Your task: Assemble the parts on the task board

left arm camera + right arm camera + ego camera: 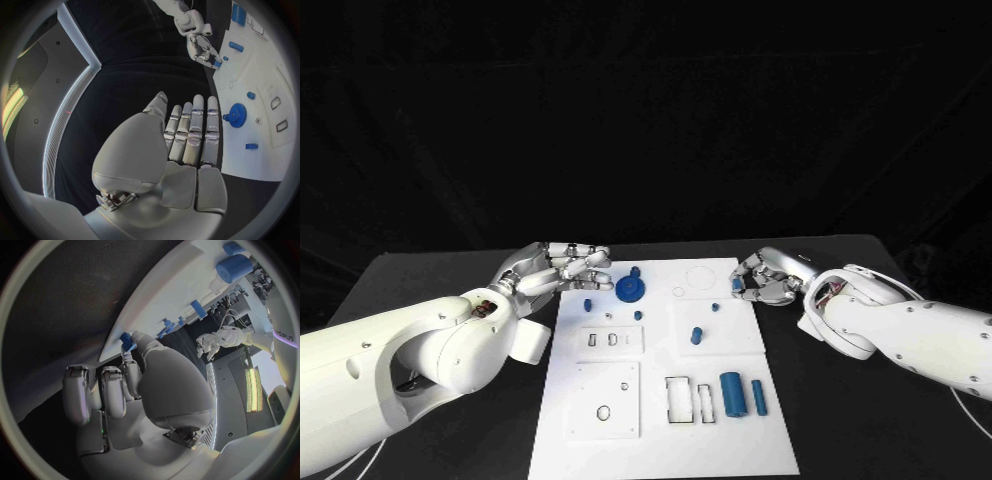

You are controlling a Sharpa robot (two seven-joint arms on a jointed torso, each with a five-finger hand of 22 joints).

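Note:
The white task board (733,445) lies in the middle of the black table. A blue gear (632,290) (237,115) stands near its far left corner, with small blue pegs (587,303) beside it. My left hand (560,270) (187,140) hovers at the board's far left edge next to the gear, fingers partly open, holding nothing. My right hand (769,277) (144,385) is at the board's far right edge and pinches a small blue part (127,341) (217,64) between thumb and fingertip, just over the edge.
A thick blue cylinder (730,388) (234,267) and a slim blue pin (759,397) lie at the board's near right, beside rectangular slots (679,400). An oblong blue piece (697,335) lies mid-board. Bare black table (430,280) flanks the board on both sides.

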